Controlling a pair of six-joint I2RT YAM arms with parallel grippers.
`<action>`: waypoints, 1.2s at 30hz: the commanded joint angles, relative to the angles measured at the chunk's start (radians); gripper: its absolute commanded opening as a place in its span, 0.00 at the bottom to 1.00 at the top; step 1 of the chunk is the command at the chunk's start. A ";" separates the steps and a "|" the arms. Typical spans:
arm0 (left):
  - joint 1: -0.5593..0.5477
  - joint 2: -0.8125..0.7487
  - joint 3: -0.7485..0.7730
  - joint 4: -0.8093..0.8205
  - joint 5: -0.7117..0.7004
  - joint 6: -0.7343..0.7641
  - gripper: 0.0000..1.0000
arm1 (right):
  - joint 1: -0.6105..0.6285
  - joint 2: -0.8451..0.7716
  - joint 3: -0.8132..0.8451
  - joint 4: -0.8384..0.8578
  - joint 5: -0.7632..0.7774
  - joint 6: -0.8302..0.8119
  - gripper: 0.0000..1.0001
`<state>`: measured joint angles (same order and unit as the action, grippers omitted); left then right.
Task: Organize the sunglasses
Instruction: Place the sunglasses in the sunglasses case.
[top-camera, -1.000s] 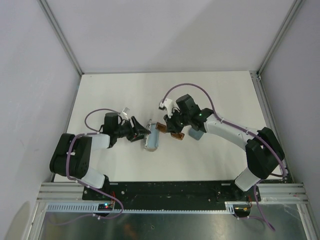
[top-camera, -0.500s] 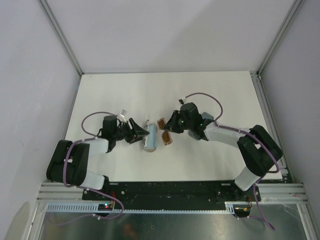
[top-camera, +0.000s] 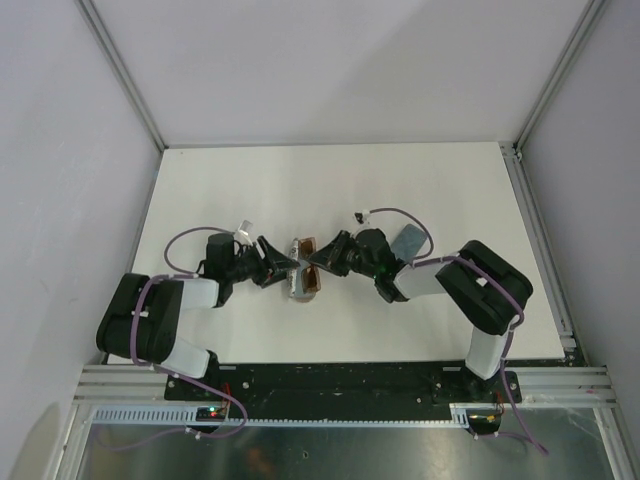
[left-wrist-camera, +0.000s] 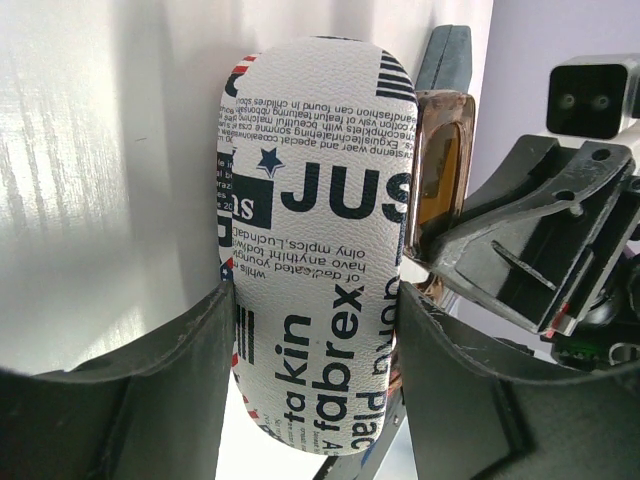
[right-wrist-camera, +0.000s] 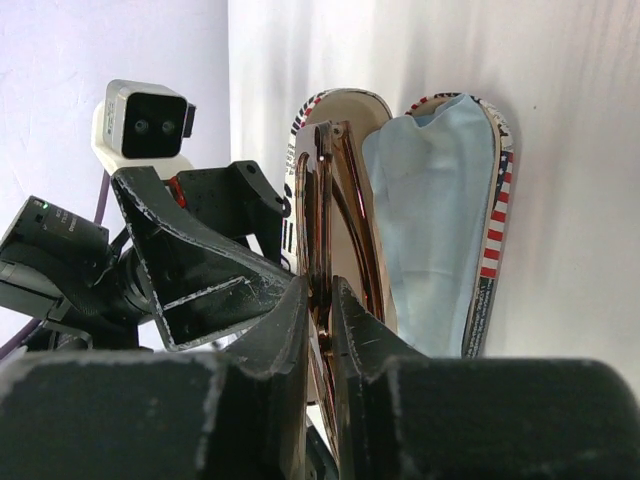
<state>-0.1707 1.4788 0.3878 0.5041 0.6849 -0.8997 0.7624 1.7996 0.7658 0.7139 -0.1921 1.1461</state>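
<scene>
The brown-amber sunglasses (right-wrist-camera: 345, 200) are folded and stand on edge in my right gripper (right-wrist-camera: 322, 285), which is shut on their frame. They sit at the mouth of the open printed case (top-camera: 300, 283), beside the light blue cloth (right-wrist-camera: 430, 215) that lies in its other half. My left gripper (left-wrist-camera: 315, 292) is shut on the case's printed shell (left-wrist-camera: 310, 230), with a finger on each side. In the left wrist view the sunglasses (left-wrist-camera: 440, 170) show at the case's right edge. In the top view the two grippers (top-camera: 284, 266) (top-camera: 323, 260) meet at the case. The white sunglasses are out of view.
A second grey-blue case (top-camera: 409, 240) lies on the white table (top-camera: 250, 180) right of the right wrist. Grey walls with metal rails close in the table at the back and sides. Both arms lie low across the near middle.
My right gripper has carried the brown sunglasses leftwards from near the second case to the open case. My left gripper has kept its hold on the case, almost still.
</scene>
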 joint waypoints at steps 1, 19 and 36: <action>-0.006 0.011 -0.011 0.062 0.007 -0.022 0.44 | 0.016 0.041 -0.012 0.192 0.048 0.050 0.00; -0.006 0.011 -0.034 0.102 0.008 -0.040 0.44 | 0.044 0.169 -0.052 0.338 0.084 0.125 0.00; -0.006 0.006 -0.035 0.102 0.011 -0.034 0.43 | 0.038 0.253 0.004 0.319 0.047 0.125 0.06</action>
<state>-0.1719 1.4899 0.3592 0.5743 0.6842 -0.9417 0.7971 2.0396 0.7341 1.0061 -0.1474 1.2739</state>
